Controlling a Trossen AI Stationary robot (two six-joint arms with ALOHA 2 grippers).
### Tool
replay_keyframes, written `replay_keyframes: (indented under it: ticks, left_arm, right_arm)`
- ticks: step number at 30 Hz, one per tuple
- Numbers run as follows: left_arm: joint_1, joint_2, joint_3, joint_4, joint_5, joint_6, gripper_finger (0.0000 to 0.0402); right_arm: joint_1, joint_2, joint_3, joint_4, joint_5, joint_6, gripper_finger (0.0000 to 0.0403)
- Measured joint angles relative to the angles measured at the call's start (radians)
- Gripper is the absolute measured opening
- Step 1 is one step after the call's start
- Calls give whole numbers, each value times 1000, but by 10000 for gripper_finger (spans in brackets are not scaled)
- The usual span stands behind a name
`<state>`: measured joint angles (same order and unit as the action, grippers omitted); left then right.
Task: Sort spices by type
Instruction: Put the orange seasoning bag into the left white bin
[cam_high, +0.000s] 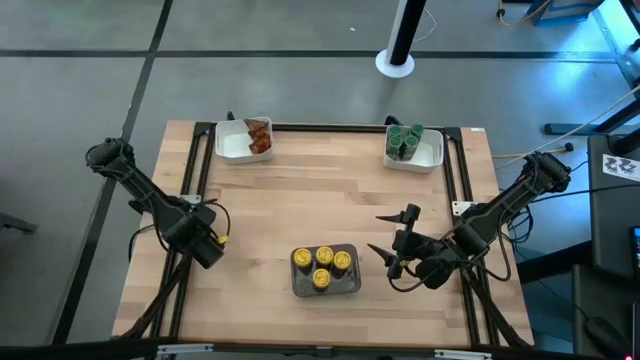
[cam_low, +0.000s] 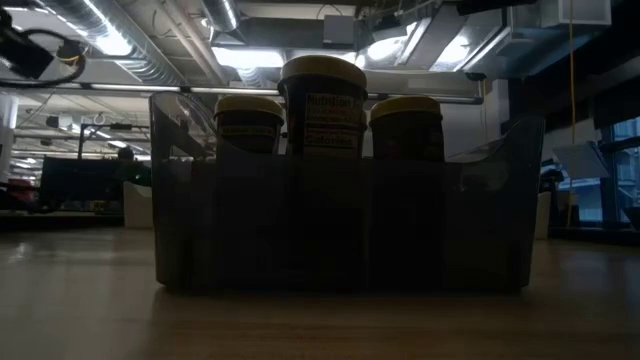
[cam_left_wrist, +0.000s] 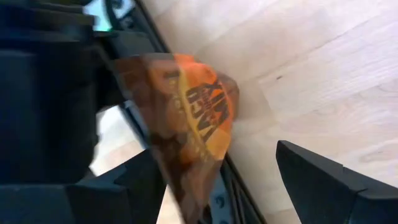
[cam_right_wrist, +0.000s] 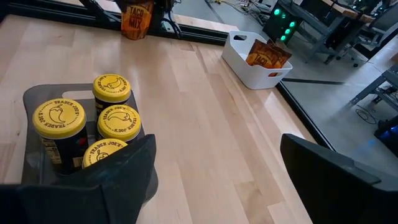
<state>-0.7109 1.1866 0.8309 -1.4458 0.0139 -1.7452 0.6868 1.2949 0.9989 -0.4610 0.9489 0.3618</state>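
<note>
Four yellow-lidded jars (cam_high: 325, 265) stand in a grey tray (cam_high: 300, 285) near the table's near edge; the low view shows three of them (cam_low: 322, 100) above the tray wall (cam_low: 340, 220). Green-lidded jars (cam_high: 405, 140) stand in the far right white tray (cam_high: 435, 155). Reddish-orange packets (cam_high: 260, 137) lie in the far left white tray (cam_high: 228, 148). One more orange packet (cam_left_wrist: 186, 118) is at the table's left edge, between the fingers of my open left gripper (cam_high: 215, 243). My right gripper (cam_high: 377, 232) is open, just right of the grey tray, touching nothing. My left gripper (cam_left_wrist: 214, 155) is open around the orange packet (cam_right_wrist: 135, 18). The packet sits upright close against one finger (cam_left_wrist: 140, 180), far from the other finger (cam_left_wrist: 336, 180). I cannot tell whether that finger touches it.
Black rails (cam_high: 300, 128) run along the table's far, left and right sides. Bare wood (cam_high: 320, 190) lies between the three trays. A white pole base (cam_high: 395, 63) stands on the floor beyond the far edge.
</note>
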Motion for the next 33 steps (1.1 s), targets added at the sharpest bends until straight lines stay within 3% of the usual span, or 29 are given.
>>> replay_keyframes:
  ticks: [7, 10, 23, 33]
  left_arm:
    - [3, 0, -105, 117, 2, 6, 272]
    - [3, 7, -103, 113, -2, 9, 249]
    - [2, 7, -102, 112, -61, 112, 15]
    - [2, 7, -102, 95, -118, 142, 2]
  right_arm:
    - [0, 0, 0, 0, 0, 0, 344]
    - [0, 0, 0, 0, 0, 0, 344]
    - [0, 0, 0, 6, 0, 0, 344]
    - [0, 0, 0, 5, 0, 0, 344]
